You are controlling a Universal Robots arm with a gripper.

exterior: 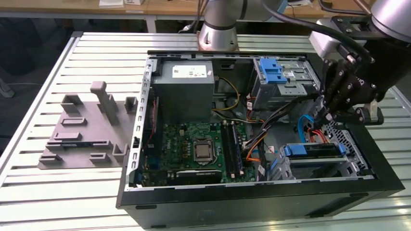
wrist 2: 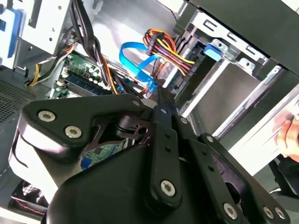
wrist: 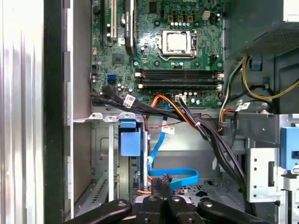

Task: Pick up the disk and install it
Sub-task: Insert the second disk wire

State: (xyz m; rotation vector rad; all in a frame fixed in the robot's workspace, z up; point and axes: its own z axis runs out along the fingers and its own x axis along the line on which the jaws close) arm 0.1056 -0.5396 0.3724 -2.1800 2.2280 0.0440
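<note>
Exterior view, left to right:
- Slatted metal table (exterior: 38,67).
- Grey fixture plate (exterior: 86,130) with upright blocks lies on the table at 9 o'clock from the open computer case (exterior: 257,192).
- Inside the case, the grey power-supply box (exterior: 186,89) is at 11 o'clock.
- The green motherboard (exterior: 192,149) is at 7 o'clock, CPU in its socket.
- Bundles of cables (exterior: 257,139) run across the middle of the case.
- The blue-latched drive cage (exterior: 282,77) is at 1 o'clock.
- The arm base (exterior: 222,24) stands on the table at 12 o'clock, behind the case.

End effector (exterior: 326,117) hangs inside the case at 3 o'clock, pointing down, just over a blue flat cable (exterior: 307,126). In both wrist views the fingers (wrist: 161,184) meet at the tips. They are closed with nothing visibly clamped between them, right next to the blue cable loop (wrist: 180,176). I can't tell whether the tips touch it. The second wrist view shows the end effector (wrist 2: 161,95) closed the same way, near the red-yellow-black wire bundle (wrist 2: 163,46).

The disk (exterior: 311,150) sits in the lower metal bay (exterior: 350,166) at 4 o'clock in the case. It stands on edge with its blue carrier rail facing the motherboard. It is at 6 o'clock from the end effector, near it but apart. In the first wrist view its blue carrier (wrist: 130,139) shows edge-on inside the bay frame.
</note>
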